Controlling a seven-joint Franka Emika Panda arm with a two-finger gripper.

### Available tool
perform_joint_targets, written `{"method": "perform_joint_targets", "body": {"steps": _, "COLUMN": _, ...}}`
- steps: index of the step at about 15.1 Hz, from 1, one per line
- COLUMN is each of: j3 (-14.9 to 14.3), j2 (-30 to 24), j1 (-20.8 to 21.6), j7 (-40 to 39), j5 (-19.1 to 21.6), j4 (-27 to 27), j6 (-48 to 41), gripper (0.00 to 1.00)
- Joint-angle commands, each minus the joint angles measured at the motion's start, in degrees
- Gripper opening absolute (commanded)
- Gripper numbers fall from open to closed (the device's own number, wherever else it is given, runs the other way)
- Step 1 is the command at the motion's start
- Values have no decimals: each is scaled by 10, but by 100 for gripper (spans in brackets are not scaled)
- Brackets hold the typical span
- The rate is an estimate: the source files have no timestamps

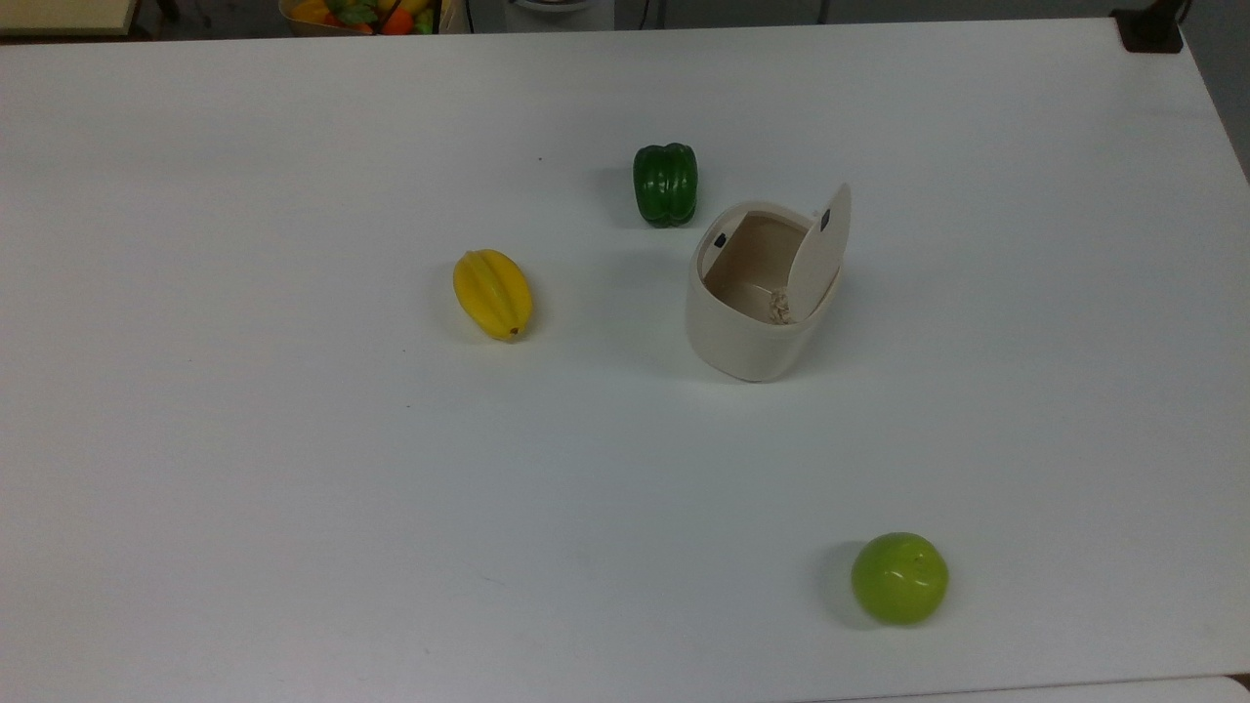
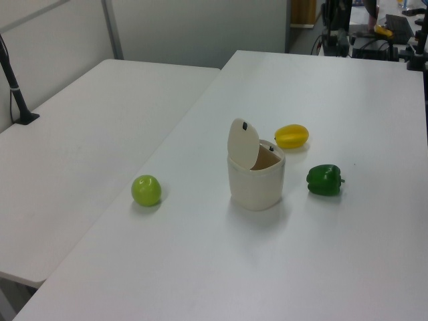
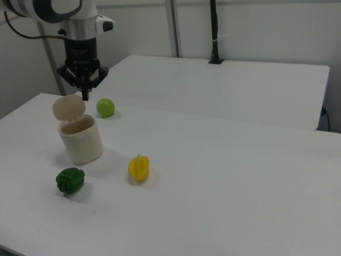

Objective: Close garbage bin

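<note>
The garbage bin (image 1: 747, 337) is cream-beige, with a tan inside and small black marks on its lid (image 1: 820, 254) and rim. The pepper (image 1: 665, 184) is dark, glossy green. The star fruit (image 1: 492, 293) is bright yellow with ridged stripes of deeper yellow. The apple (image 1: 899, 578) is a light yellow-green. The surface (image 1: 293, 488) is plain white. In the right view the hand (image 3: 84, 96) is black below a white arm (image 3: 64, 8).

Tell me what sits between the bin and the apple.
Nothing: in the top view, only bare table lies between the bin and the apple. The left view shows the same gap.
</note>
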Motion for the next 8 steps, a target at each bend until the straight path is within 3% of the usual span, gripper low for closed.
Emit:
{"method": "perform_joint_targets", "body": {"steps": 1, "j3": 2, "j2": -4, "j1": 40, "j7": -55, "j5": 20, "j4": -7, "j6": 32, "gripper": 0}}
{"method": "perform_joint_targets", "body": {"steps": 8, "j3": 1, "j2": 46, "j1": 107, "j7": -31, "j5": 30, "j4": -6, "j6": 184, "gripper": 0}}
